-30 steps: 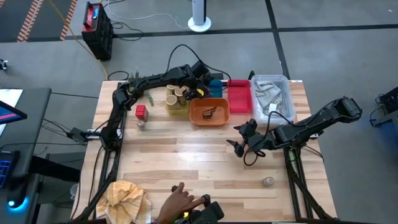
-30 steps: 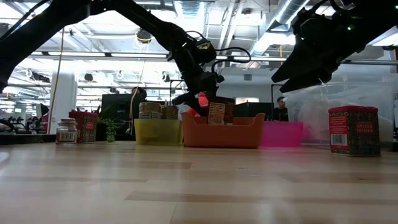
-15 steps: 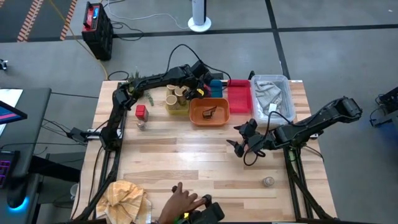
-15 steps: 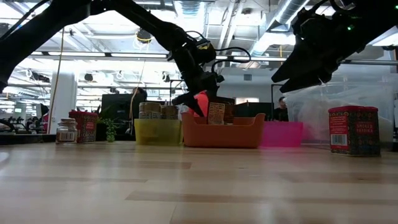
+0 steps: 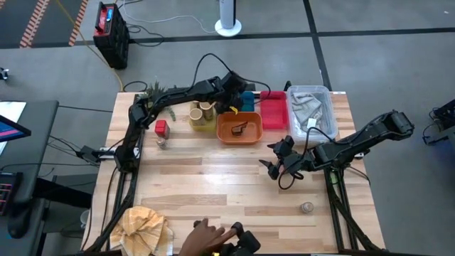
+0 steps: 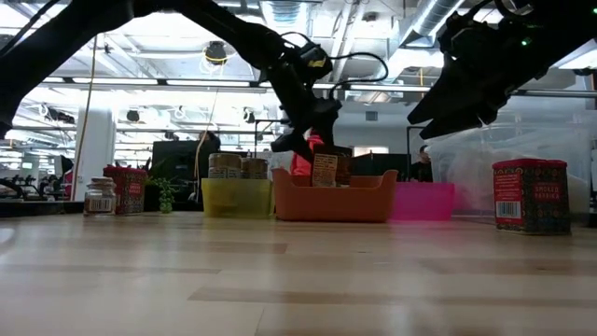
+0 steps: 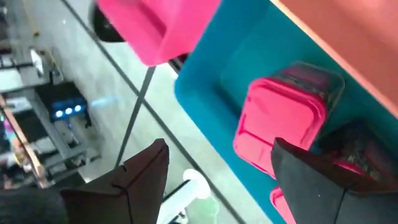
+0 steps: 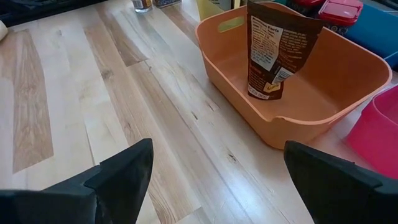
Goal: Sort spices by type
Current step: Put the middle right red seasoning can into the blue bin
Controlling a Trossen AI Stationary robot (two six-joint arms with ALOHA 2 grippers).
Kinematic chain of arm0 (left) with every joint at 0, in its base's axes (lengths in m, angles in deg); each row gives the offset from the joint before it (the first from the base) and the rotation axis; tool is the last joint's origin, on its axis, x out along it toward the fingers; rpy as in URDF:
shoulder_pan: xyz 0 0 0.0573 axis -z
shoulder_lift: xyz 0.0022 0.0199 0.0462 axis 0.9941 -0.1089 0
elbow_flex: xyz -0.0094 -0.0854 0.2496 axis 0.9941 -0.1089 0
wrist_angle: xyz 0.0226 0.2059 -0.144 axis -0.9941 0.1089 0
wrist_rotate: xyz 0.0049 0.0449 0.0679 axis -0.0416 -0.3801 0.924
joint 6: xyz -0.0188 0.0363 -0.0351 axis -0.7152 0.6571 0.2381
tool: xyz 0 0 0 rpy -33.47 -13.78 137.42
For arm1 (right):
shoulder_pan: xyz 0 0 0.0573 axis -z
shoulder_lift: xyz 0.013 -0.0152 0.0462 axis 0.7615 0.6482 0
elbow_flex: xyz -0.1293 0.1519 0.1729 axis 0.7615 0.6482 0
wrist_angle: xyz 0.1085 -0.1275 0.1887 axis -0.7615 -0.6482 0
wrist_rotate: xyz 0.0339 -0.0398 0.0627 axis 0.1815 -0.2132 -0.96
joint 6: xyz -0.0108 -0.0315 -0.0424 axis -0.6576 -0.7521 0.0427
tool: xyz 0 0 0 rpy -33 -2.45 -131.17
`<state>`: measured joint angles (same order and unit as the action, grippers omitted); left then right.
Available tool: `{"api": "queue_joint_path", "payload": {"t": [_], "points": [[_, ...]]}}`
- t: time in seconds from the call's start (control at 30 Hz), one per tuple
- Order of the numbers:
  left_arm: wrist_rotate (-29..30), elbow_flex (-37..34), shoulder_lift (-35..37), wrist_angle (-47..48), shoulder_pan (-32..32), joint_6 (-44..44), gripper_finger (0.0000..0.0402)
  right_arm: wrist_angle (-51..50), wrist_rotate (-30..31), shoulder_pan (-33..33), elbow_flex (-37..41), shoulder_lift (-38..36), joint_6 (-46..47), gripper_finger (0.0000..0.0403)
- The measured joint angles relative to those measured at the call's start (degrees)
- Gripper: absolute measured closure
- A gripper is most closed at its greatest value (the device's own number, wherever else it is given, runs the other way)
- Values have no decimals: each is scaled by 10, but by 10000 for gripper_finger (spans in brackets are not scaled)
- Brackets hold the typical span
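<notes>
Left arm (image 5: 178, 93) lifted, shifted rightward since earlier frame; reaches across table's far edge. Left gripper (image 7: 217, 180) fingers apart, empty, hovering over blue tray (image 7: 205, 87). Red tin (image 7: 280, 127) sits in blue tray, just ahead of fingers, apart from them. Right gripper (image 8: 214, 180) spread wide, empty, above table (image 5: 213, 178) mid-right, facing orange tray (image 8: 298, 93) holding brown pouch (image 8: 277, 50).
</notes>
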<state>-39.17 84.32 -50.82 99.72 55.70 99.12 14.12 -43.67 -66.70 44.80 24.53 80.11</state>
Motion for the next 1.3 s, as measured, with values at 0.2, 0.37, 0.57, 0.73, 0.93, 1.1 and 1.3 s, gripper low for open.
{"api": "queue_joint_path", "payload": {"t": [0.2, 0.37, 0.57, 0.73, 0.93, 1.1, 1.3], "points": [[-1, 0, 4, -3, 2, -107, 135, -1, 0, 0, 0, 0, 0, 17], [-12, 0, 0, 24, -10, -150, 136, 4, 0, 0, 0, 0, 0, 17], [-17, 0, 0, 15, -21, -169, 136, 7, 0, -1, 0, 0, 0, 17], [-21, 0, 0, 24, -30, -169, 136, 6, 0, -1, 0, 0, 0, 17], [15, 0, 16, 18, -8, -214, 137, 1, 0, -1, 0, -1, -9, 17], [10, 0, 77, 18, 18, -305, 137, -79, 0, -1, -23, -21, -10, 17], [-117, 0, 151, 59, 71, -462, 137, -237, -1, -15, -98, -23, -7, 17]]}}
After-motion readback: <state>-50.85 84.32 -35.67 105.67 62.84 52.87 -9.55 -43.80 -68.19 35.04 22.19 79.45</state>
